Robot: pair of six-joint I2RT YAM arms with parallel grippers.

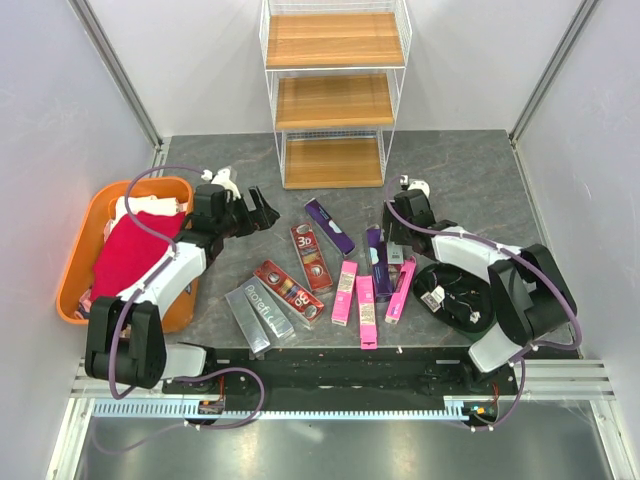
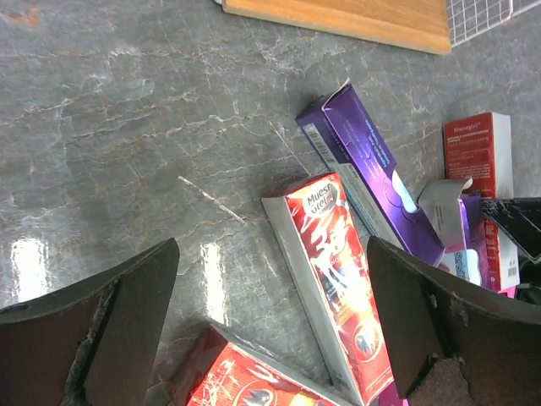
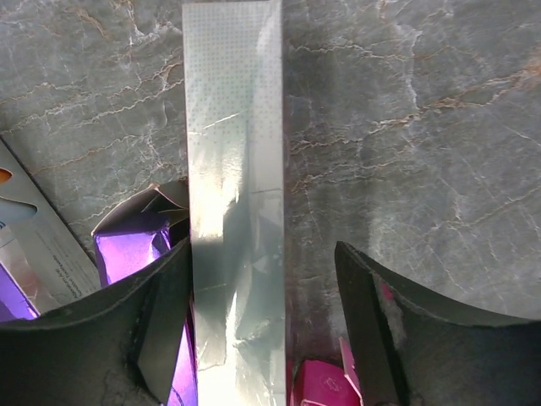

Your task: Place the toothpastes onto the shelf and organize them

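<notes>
Right gripper point(image 3: 262, 251), fingers apart, straddles a silver-grey toothpaste box point(image 3: 232, 127) right of the worktop's point(image 1: 450, 160) centre. Left gripper point(image 2: 270, 245) gapes near a red "3D" toothpaste box point(image 2: 338, 296). A grey "protefix" box point(image 1: 258, 312) lies by the near edge.

Red toothpastes point(image 1: 311, 256), pink toothpastes point(image 1: 366, 310), purple toothpastes point(image 1: 330, 225) and silver-grey toothpastes point(image 1: 259, 315) lie flat, scattered on my bench point(image 1: 460, 170); the shelf point(image 1: 335, 100) stands upright beyond them.

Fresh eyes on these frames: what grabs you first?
Bright red, pink and purple toothpaste boxes lie scattered before the white wire shelf, whose tiers are bare. An orange tub holding a red cloth sits far left; the right claw straddles a silver box.
</notes>
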